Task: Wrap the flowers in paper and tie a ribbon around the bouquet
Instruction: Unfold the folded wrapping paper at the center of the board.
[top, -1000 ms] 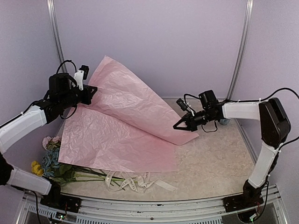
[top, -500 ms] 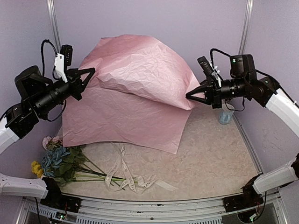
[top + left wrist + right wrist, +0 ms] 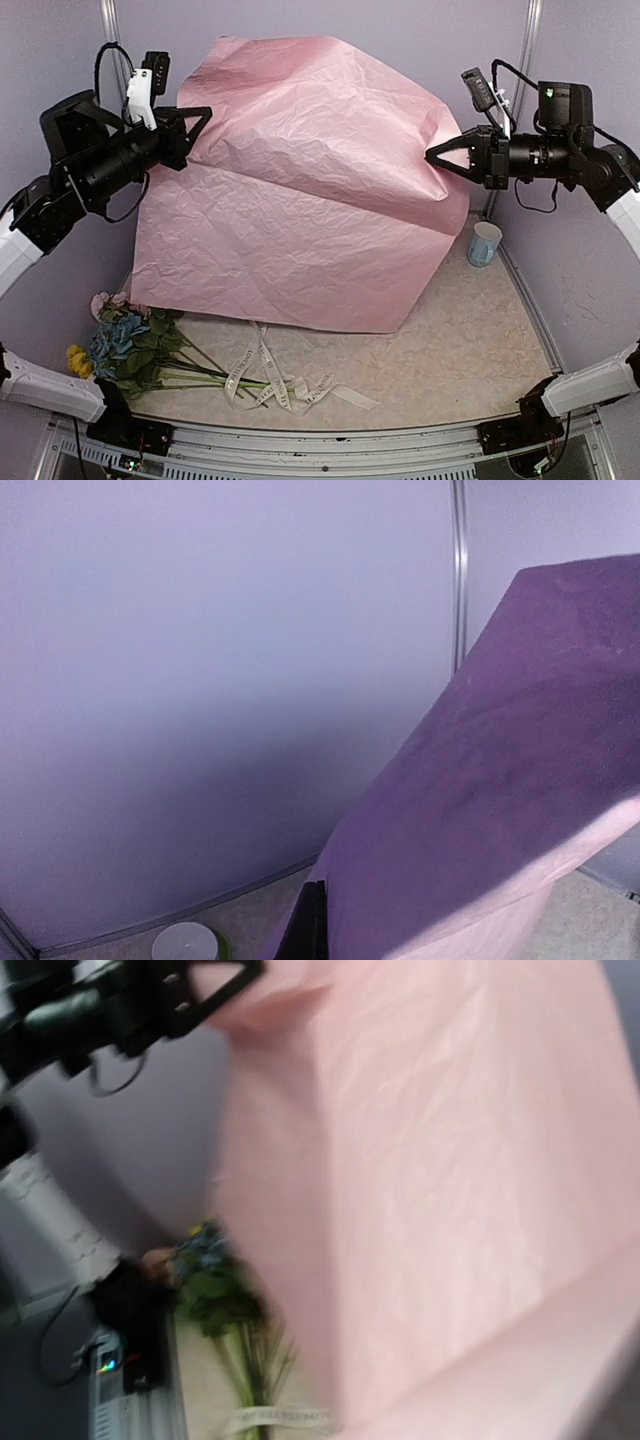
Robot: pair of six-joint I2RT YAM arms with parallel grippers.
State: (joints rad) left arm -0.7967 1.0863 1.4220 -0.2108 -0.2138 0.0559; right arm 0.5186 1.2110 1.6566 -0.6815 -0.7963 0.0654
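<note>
I hold the paper [image 3: 300, 190] spread wide above the counter [image 3: 470, 340], its lower edge hanging clear of it. My left jaws are pinched shut on its upper left corner, my right jaws on its right edge. The flowers [image 3: 125, 345] lie off its near left corner, the ribbon [image 3: 280, 385] just in front of it.

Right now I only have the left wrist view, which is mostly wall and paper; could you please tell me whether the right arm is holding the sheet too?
Observer: Yes. The right gripper is shut on the upper right corner of the paper, raised high, while the left gripper pinches the upper left corner.
Operator: Thank you. Where are the flowers?
Observer: The flowers lie on the table at its near left corner, on the arms' side of the hanging sheet and not under it.
Operator: And the ribbon?
Observer: The ribbon lies loosely looped across the stem ends, near the front edge.
</note>
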